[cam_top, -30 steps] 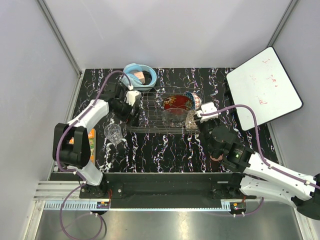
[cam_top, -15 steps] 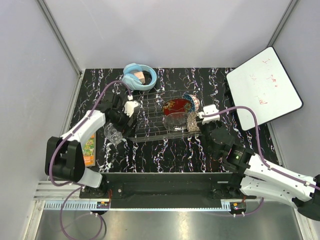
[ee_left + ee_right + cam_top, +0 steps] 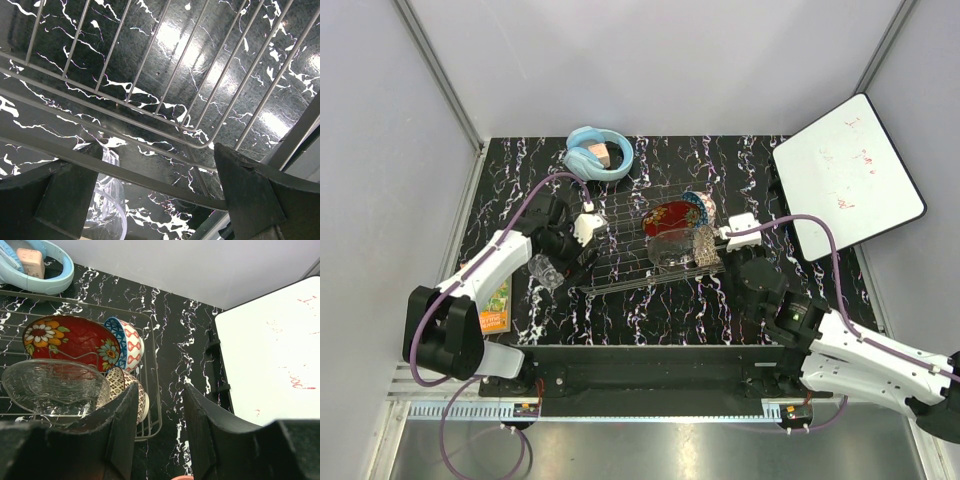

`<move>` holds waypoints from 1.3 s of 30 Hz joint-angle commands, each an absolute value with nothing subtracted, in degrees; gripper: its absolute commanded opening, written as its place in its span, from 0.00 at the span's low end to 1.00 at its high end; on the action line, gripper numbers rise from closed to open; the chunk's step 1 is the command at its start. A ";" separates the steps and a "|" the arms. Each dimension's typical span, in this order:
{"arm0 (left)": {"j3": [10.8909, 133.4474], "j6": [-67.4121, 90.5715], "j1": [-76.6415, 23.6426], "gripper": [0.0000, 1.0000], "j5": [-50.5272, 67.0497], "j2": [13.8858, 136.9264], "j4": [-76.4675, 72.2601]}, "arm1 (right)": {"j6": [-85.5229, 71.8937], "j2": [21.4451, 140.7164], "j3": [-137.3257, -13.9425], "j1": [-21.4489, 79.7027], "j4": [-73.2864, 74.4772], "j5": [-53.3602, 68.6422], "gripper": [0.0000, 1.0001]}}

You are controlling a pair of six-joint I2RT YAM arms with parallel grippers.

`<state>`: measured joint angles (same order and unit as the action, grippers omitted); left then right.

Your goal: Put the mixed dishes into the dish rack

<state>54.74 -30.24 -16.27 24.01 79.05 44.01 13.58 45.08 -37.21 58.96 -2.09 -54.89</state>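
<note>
Rack (image 3: 617, 252) skewed — long axis left-right.

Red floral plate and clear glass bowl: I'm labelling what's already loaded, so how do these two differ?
The red floral plate is opaque red with painted flowers; the clear glass bowl is see-through and ribbed. The plate is shallow; the bowl is deeper. The plate stands tilted on edge, facing the right wrist camera; the bowl sits in front, overlapping its lower edge. Both are inside the dish rack.
</note>
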 commanded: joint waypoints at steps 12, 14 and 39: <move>52.21 -38.05 -16.79 0.81 23.82 79.89 46.85 | 8.70 43.95 -36.91 59.50 3.34 -57.92 0.47; 52.03 -38.49 -16.79 0.80 23.29 79.81 46.93 | 8.18 43.95 -37.09 59.41 4.04 -58.09 0.47; 60.28 -32.70 -13.98 0.99 18.02 73.66 49.30 | 6.50 47.11 -39.55 59.41 7.21 -58.62 0.50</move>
<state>54.65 -33.93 -16.40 22.44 78.19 45.25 7.81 46.83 -36.84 58.96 7.60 -57.80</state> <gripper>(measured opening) 0.987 0.499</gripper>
